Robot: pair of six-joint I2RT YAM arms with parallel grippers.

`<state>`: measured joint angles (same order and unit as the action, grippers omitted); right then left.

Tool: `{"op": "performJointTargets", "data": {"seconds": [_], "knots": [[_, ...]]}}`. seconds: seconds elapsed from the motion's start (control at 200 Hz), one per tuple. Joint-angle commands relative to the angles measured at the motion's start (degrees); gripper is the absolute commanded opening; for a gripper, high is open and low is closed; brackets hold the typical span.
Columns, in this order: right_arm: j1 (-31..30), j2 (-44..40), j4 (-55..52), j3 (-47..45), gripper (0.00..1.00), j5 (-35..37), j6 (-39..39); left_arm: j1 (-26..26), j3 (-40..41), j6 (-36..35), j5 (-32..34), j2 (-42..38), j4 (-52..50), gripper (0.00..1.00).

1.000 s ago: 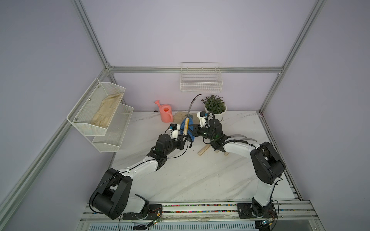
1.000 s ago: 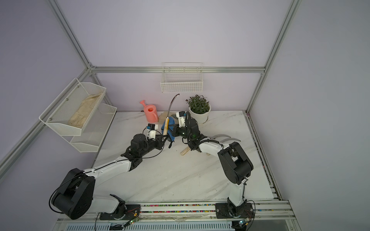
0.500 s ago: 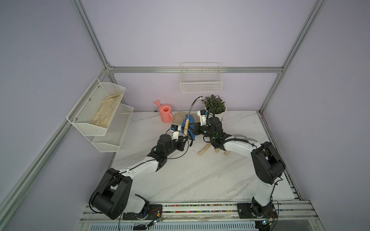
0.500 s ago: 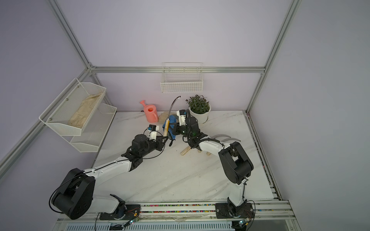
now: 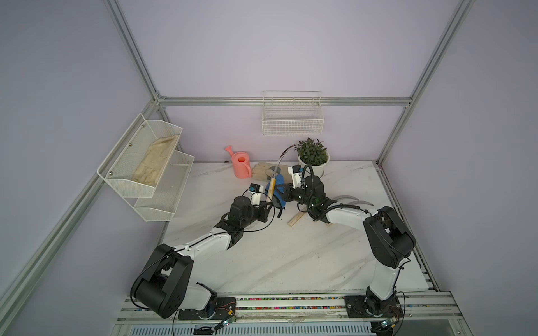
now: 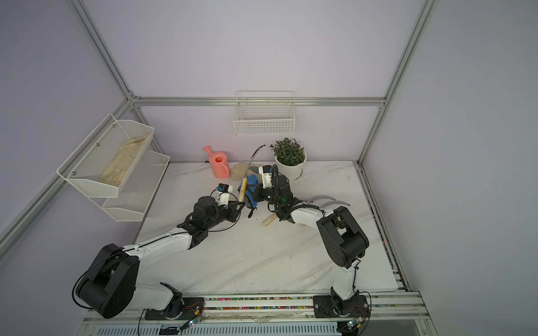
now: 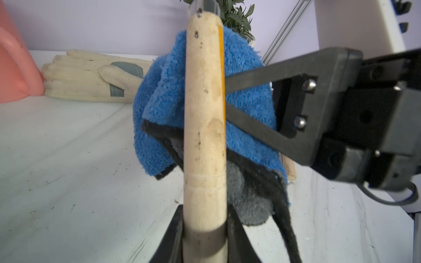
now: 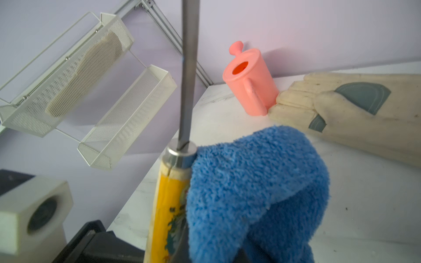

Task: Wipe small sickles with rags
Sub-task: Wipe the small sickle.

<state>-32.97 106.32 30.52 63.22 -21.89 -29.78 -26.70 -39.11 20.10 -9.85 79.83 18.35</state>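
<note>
Left fingers (image 7: pixel 169 239) clamp the butt of one sickle (image 5: pixel 271 187). It stands nearly upright over the back middle of the worktop, its blade curving up toward the plant. Right fingers (image 7: pixel 262 77) are closed on the blue cloth (image 5: pixel 279 183), which presses against that sickle's handle just under the metal collar, with the dark trim hanging below.

The front half of the worktop (image 5: pixel 276 261) lies open from the arms down to the rail (image 5: pixel 291 302) at its near edge. The right arm's elbow sits close to the right edge. One two-tier mesh rack (image 5: pixel 128 186) juts from the left wall above the left edge, with one beige glove (image 5: pixel 155 163) in its upper tier. One wire basket (image 5: pixel 292 122) hangs on the back wall. One potted plant (image 5: pixel 313 157), one pink watering can (image 5: pixel 241 165) and beige gloves (image 5: pixel 263 171), number unclear, line the back edge. Two more sickle blades (image 5: pixel 349 200) lie just beside the right forearm. One pale handle (image 5: pixel 295 218) and the tip of a second poke out from under it.
</note>
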Motion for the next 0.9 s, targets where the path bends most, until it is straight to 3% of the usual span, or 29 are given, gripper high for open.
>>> {"op": "performJointTargets", "data": {"seconds": [0.0,0.3,0.7,0.895], "knots": [[-2.6,-1.9,6.3,-2.7,0.0,-2.5,-0.8,0.0,-2.6,-0.8,1.6,0.1,0.8,0.0],[-4.3,-2.5,3.1,-0.7,0.0,-1.3,-0.1,0.0,-2.8,-1.4,2.7,0.3,0.3,0.0],[1.3,-2.6,-4.8,10.0,0.0,-0.9,-1.3,-0.4,-3.5,-2.3,5.1,0.6,-0.4,0.0],[0.9,-1.8,-2.2,6.3,0.0,-3.0,-2.8,-0.4,-3.4,-2.1,4.9,0.6,-0.3,0.0]]}}
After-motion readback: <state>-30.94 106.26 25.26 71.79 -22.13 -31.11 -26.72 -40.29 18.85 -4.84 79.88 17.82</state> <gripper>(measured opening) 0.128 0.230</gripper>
